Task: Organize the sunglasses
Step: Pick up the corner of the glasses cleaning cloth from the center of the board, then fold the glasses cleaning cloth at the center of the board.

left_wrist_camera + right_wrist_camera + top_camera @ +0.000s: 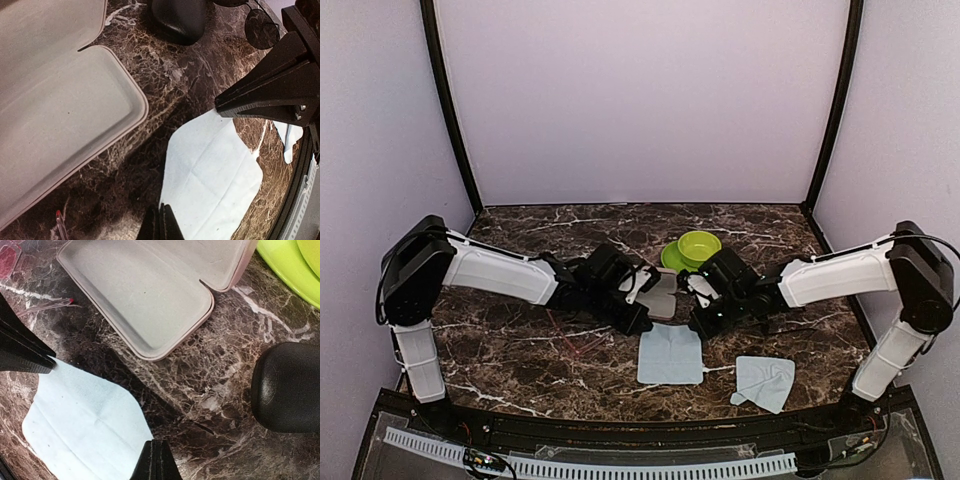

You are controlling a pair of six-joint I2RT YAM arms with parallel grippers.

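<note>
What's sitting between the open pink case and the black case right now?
Nothing: only bare marble table separates the pink case from the black case, as the right wrist view shows.

A dark brown marble worktop (220, 385) fills the view. An open, pale pink rectangular case (145, 295) with a grey lining lies at the top. Beside its left end is part of a pair of red-pink thin-framed sunglasses (7, 260), one thin arm stretched towards the case. A lime-green plastic dish (285, 270) shows at the top right, and a black oval case (287, 387) sits below it. A pale blue cloth (85, 425) lies flat at the lower left, with a black wedge-shaped robot part (20, 352) over its upper corner. The right end effector (156, 455) has its fingers pressed together on a corner of the cloth.
</note>
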